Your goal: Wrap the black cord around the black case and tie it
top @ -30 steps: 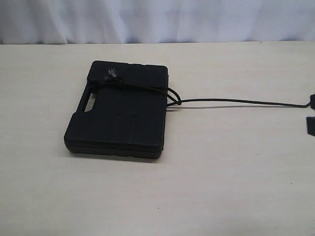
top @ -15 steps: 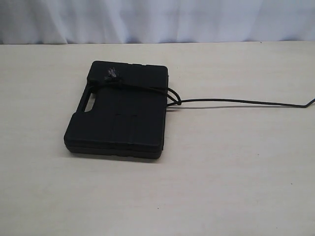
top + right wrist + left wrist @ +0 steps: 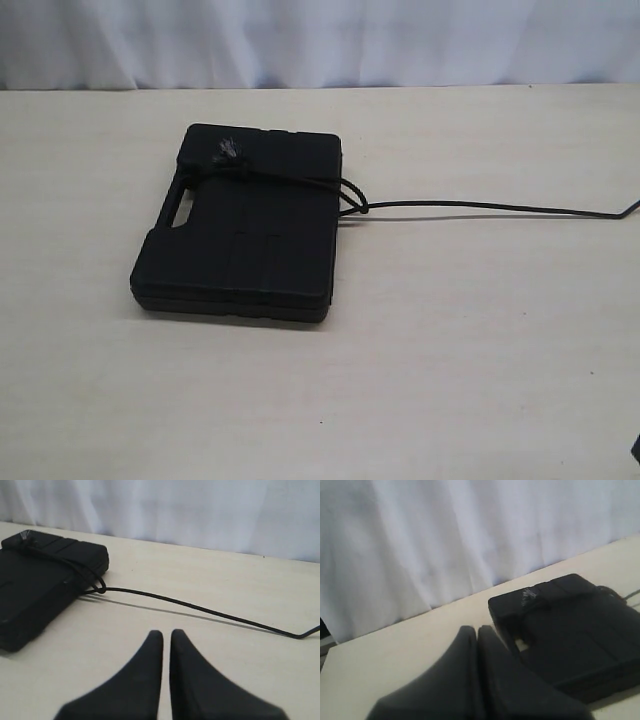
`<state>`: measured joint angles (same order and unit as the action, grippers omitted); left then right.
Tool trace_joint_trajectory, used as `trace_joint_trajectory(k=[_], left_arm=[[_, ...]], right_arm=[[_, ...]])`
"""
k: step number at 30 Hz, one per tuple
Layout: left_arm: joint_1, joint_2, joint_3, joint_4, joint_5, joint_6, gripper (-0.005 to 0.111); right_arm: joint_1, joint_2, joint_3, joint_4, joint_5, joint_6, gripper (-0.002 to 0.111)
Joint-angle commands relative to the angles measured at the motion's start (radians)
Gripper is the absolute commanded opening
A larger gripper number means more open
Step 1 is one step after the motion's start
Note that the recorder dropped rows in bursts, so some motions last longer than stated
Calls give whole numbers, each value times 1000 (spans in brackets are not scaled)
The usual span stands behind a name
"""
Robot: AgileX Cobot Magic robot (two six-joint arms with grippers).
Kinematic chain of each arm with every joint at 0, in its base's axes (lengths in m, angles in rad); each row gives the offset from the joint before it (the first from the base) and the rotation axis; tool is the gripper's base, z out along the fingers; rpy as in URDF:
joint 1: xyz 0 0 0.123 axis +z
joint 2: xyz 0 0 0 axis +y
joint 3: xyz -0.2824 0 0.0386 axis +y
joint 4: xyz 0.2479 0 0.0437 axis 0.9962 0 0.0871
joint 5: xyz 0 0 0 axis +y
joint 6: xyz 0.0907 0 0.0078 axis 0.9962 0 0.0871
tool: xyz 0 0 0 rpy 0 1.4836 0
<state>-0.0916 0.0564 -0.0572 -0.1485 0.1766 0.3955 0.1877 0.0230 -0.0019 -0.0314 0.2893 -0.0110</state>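
Observation:
The black case (image 3: 240,240) lies flat on the table, left of centre, handle slot to the left. The black cord (image 3: 480,208) crosses its far top, with the frayed greyish tuft (image 3: 228,150) lying on the lid. It loops at the case's right edge (image 3: 355,203) and trails right, off the picture. My left gripper (image 3: 477,629) is shut and empty, hovering beside the case (image 3: 580,630). The right gripper (image 3: 166,632) is slightly open and empty, above bare table, short of the cord (image 3: 200,609) and well right of the case (image 3: 35,580).
A white curtain (image 3: 320,40) hangs behind the table's far edge. The pale wooden table (image 3: 450,350) carries nothing else. A small dark sliver (image 3: 636,452) shows at the exterior view's bottom right corner.
The right gripper, seen at the right edge beside the cord's end one second ago, has left that spot. Case and cord have not moved.

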Motion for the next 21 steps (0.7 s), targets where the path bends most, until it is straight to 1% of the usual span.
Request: trace_joint_trajectory(k=[1, 2, 4, 7, 9, 12, 14, 21], left_arm=[[-6, -56, 57, 104, 176, 2, 0], [-2, -56, 57, 106, 182, 0, 0], [-2, -56, 57, 107, 118, 0, 0], [4, -56, 57, 104, 81, 0, 0], [16, -56, 57, 93, 76, 0, 0], [43, -56, 57, 21, 76, 0, 0], [55, -56, 57, 11, 76, 0, 0], [56, -56, 57, 15, 76, 0, 0]], right_arm=[[-5, -23, 2, -6, -20, 4, 5], [-5, -23, 2, -6, -22, 4, 5], [-5, -23, 2, -4, -33, 4, 5], [-25, -23, 2, -4, -33, 4, 5], [-57, -23, 2, -4, -33, 4, 5], [-129, -23, 2, -4, -33, 4, 5], [-157, -23, 2, -4, -33, 4, 5], [-158, -23, 2, -6, -31, 4, 5]])
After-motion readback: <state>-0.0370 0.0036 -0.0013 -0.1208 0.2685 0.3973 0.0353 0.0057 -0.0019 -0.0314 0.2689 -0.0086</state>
